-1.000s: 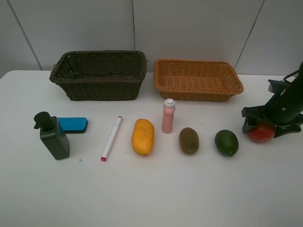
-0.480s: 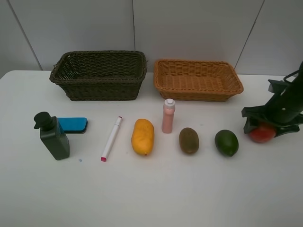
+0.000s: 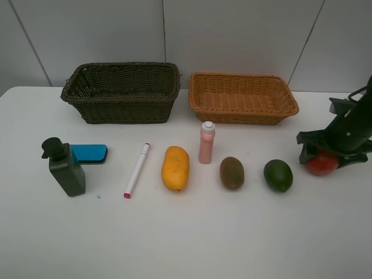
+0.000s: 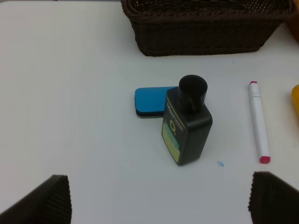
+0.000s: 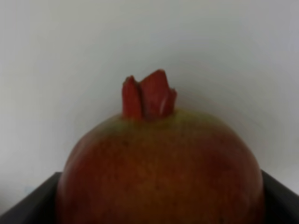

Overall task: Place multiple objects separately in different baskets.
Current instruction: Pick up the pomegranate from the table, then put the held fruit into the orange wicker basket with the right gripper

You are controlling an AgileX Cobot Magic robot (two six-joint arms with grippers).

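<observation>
White surface [image 3: 192,232] runs up to a pale panelled wall, and two rectangular woven wicker baskets stand side by side at its back edge: the deeper dark olive-brown basket [image 3: 122,110] on the left and the shallower light orange-tan basket [image 3: 244,118] on the right, close together but not touching. A loose row of things lies in front of them. At the left end the dark green pump bottle [image 3: 65,168] stands upright, with the blue flat eraser [image 3: 90,153] lying just behind it. Next come the white pink-tipped marker [image 3: 137,170], lying at a slant, the yellow-orange mango [image 3: 175,168], the pink small bottle [image 3: 206,143], upright and a little nearer the baskets, the brown kiwi [image 3: 232,172] and the green lime [image 3: 278,175]. At the far right the red round fruit [image 3: 321,165] with a small crown sits on the surface, and the right arm's fingers [image 3: 337,146] reach down over it; the right wrist view shows a dark finger pressed against each side of it with no gap. The left arm's fingers [image 4: 53,200] stand wide apart and hold nothing, with the pump bottle and eraser ahead of them.
</observation>
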